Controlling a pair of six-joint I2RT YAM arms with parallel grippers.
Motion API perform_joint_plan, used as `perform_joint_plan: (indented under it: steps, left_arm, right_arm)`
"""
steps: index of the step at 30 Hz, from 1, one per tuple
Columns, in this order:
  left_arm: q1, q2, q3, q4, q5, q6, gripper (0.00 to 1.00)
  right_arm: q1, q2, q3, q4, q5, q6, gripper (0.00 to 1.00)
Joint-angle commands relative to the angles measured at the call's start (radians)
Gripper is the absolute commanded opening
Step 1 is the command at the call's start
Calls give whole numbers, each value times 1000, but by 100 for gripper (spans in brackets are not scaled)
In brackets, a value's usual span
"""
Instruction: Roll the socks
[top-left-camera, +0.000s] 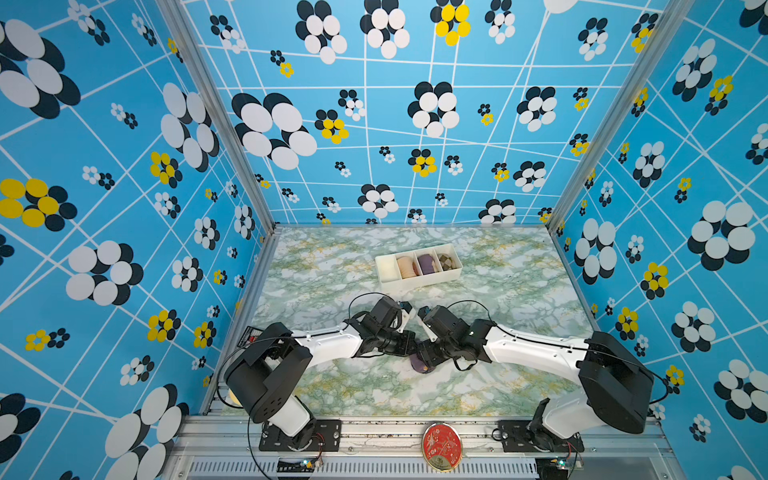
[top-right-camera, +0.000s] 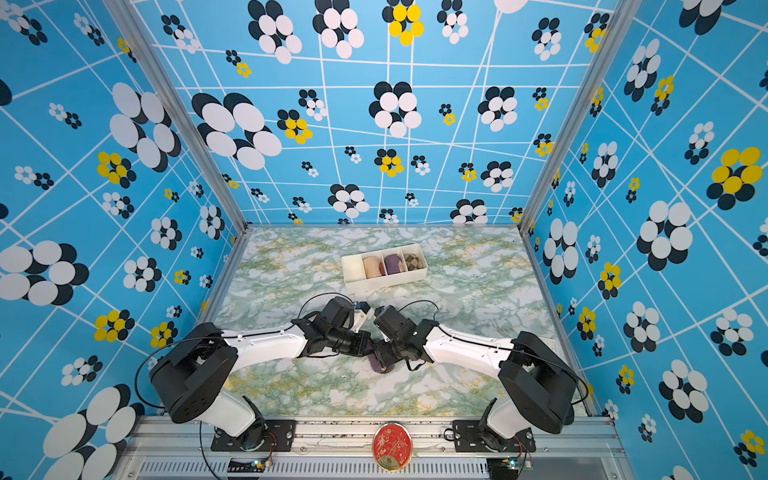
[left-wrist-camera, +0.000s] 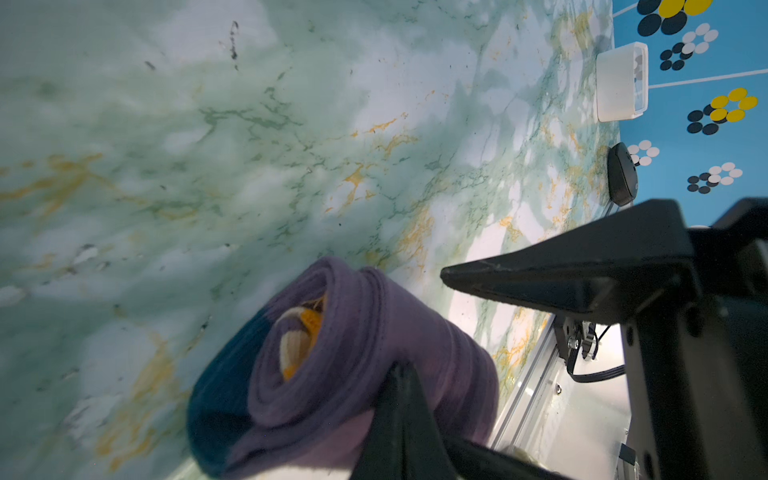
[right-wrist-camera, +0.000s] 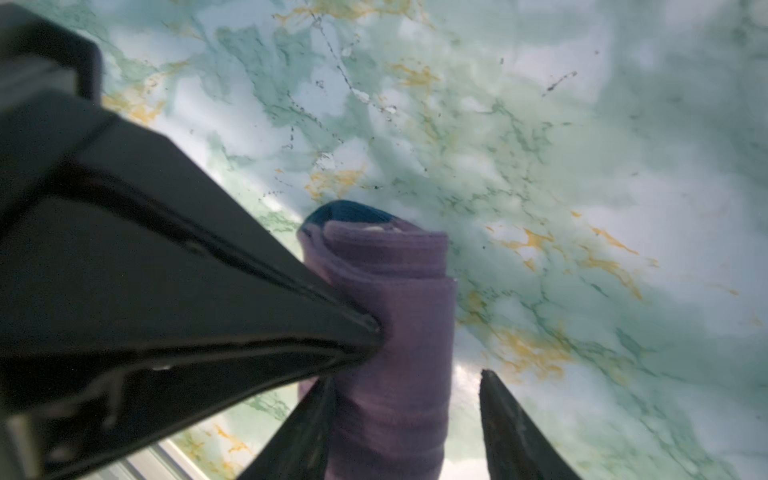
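Rolled socks (right-wrist-camera: 390, 316) sit in spread right gripper (right-wrist-camera: 406, 377), axis along fingers (right-wrist-camera: 507, 415), teal end outward. Closed left gripper (right-wrist-camera: 370, 332) touches them. Far tray (top-left-camera: 419, 279) holds three rolls (top-left-camera: 427, 263).

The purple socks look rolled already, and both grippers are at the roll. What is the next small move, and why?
Probably close the right gripper on the socks. Its jaws stand open around the roll, with a gap on one side, while the shut left gripper only presses its tip into the roll's side. A firm hold should keep the roll from unwinding.
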Motion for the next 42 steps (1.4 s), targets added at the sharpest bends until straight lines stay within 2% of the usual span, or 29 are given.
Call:
perform_joint_plan:
  steps: [1,28,42]
  left_arm:
    - [-5,19,1,-32,-11,18,4]
    - [1,42,-12,0,2,14,4]
    - [22,46,-26,20,12,12,4]
  right_arm:
    - [-7,23,28,-12,-56,-26,58]
    - [-23,176,70,18,-106,-7,60]
    - [-23,251,65,-9,-137,27,50]
